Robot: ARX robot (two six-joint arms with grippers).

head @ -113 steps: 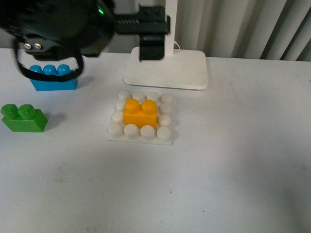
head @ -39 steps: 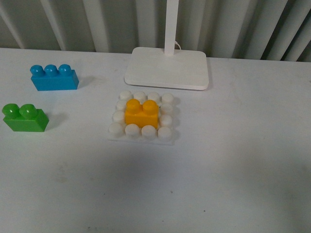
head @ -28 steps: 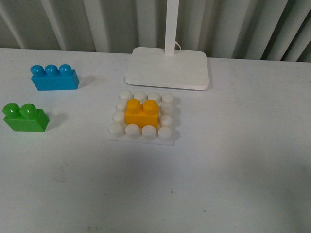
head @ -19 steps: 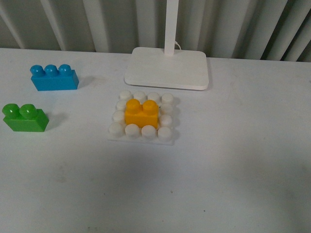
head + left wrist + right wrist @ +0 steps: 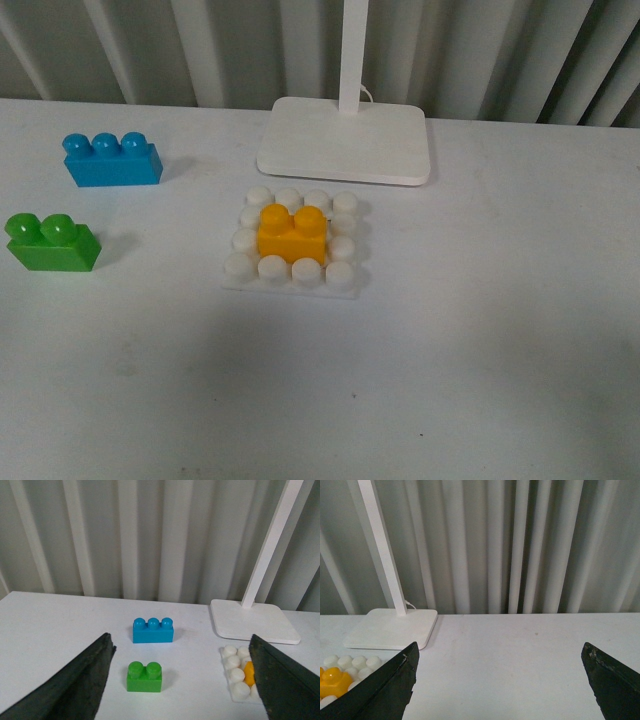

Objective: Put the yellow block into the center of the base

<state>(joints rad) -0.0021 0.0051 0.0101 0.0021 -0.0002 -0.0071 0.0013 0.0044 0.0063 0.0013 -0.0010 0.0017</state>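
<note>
The yellow block (image 5: 292, 233) sits seated in the middle of the white studded base (image 5: 291, 282), ringed by white studs, in the front view. It also shows partly in the left wrist view (image 5: 248, 674) and in the right wrist view (image 5: 333, 681). Neither arm is in the front view. My left gripper (image 5: 182, 680) is open and empty, held back from the table with the base (image 5: 235, 677) beside one finger. My right gripper (image 5: 500, 680) is open and empty over bare table, the base (image 5: 350, 662) off to its side.
A green two-stud brick (image 5: 50, 242) and a blue three-stud brick (image 5: 112, 160) lie at the table's left. A smooth white slab (image 5: 345, 140) with an upright post stands just behind the base. A ribbed grey wall closes the back.
About 2.9 s ago the left arm hung over the table's back left; it has since withdrawn out of the front view. The yellow block and base have not moved.
</note>
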